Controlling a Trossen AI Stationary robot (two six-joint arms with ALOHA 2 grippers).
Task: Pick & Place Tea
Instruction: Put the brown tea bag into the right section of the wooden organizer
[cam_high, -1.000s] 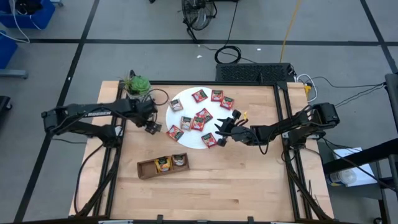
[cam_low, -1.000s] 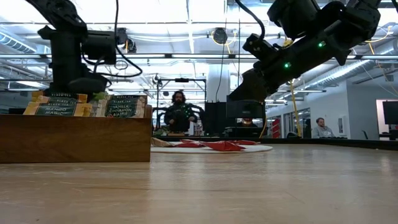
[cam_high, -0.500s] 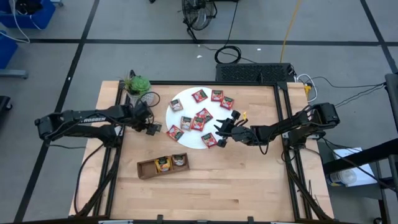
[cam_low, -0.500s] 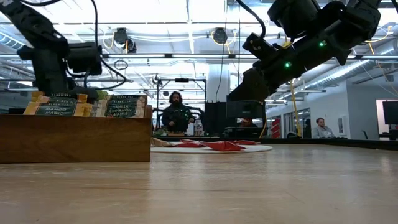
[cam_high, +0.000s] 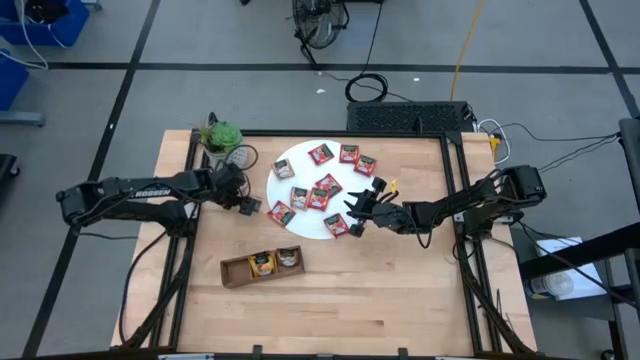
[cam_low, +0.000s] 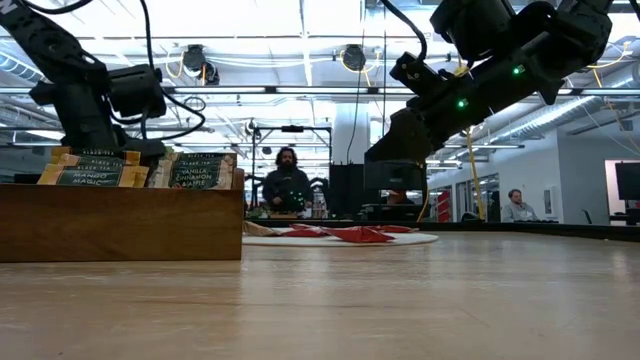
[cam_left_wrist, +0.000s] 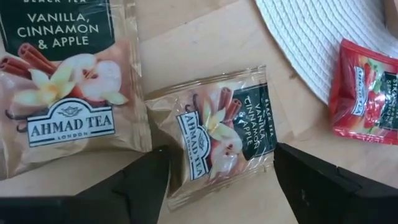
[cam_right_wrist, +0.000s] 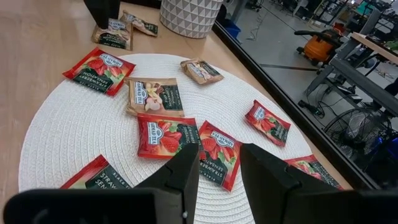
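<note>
A vanilla sachet (cam_left_wrist: 225, 134) is framed between the spread fingers of the left gripper (cam_left_wrist: 217, 180), low in the frame; nothing is pinched.

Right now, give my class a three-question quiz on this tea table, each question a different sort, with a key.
1. True or false: the long brown wooden tray holds red sachets.
2. The open left pincer straddles a beige square tea sachet lying on: A the tray, B the bare wooden table, C another sachet.
3. Fill in: that sachet reads "Vanilla, cinnamon & ___".
Key: 1 false; 2 B; 3 apple.
</note>
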